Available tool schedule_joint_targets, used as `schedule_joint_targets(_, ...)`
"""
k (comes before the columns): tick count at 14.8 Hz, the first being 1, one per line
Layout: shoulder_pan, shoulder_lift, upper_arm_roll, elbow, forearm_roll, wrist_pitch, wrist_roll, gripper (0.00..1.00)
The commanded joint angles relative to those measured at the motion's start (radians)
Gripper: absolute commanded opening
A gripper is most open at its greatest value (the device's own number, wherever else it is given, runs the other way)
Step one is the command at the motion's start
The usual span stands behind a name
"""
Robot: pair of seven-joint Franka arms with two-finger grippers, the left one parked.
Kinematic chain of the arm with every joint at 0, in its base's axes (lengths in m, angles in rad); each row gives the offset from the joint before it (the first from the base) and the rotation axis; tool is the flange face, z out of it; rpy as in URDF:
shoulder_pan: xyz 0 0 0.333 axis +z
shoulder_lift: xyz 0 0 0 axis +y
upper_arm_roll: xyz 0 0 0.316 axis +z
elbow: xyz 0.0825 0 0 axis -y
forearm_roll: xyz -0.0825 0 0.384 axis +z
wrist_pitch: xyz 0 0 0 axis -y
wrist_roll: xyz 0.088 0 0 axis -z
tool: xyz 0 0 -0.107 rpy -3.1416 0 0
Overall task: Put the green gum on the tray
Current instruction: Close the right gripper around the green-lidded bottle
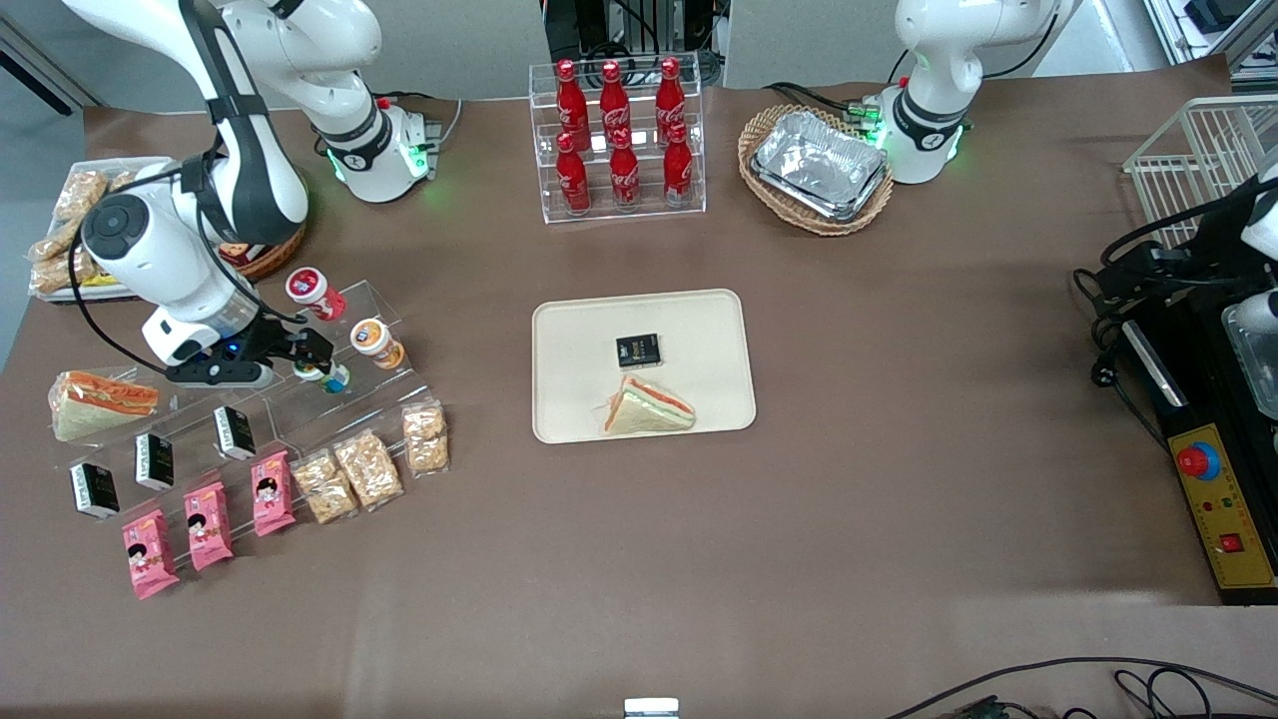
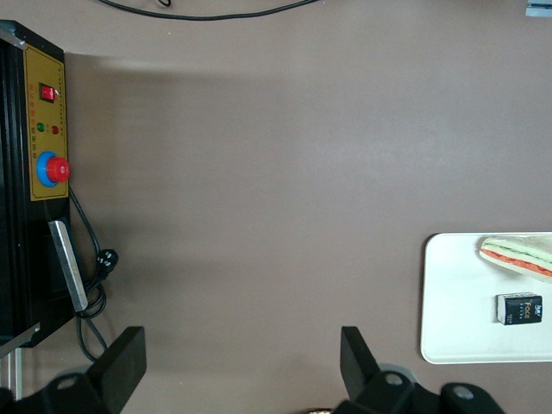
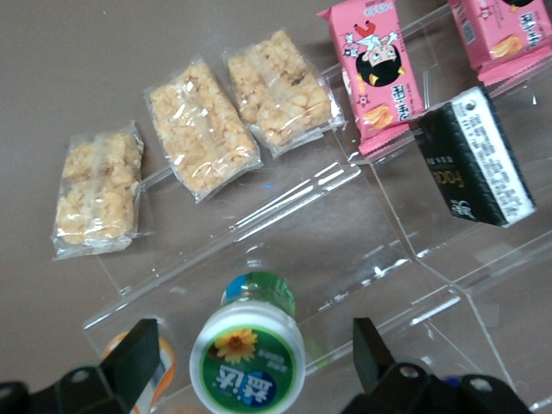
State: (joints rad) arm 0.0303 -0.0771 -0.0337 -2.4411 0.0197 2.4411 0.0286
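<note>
Here, end effector [image 3: 250, 354] spread wide around green gum [image 3: 247, 358] — tray [image 1: 699, 310] well apart.

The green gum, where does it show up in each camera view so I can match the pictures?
Front view: the green gum stands on the clear acrylic rack, at the open end effector.
Right wrist view: green gum between the end effector fingers, not gripped.
Left wrist view: not in it.
Shared landmark: the orange-lidded canister beside the gum, also at.
</note>
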Motion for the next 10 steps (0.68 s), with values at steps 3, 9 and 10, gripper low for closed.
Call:
schedule_joint_targets(3, 0.010, 0.026, -0.002, -0.010, -0.003, 0.035, 0.014, 1.00)
schedule_joint_targets(9, 0.008, 0.025, -0.002, -0.056, -0.003, 0.084, 0.014, 0.94)
schedule_joint_targets(10, 0.008, 0.025, -0.002, -0.061, -0.003, 0.091, 0.014, 0.86)
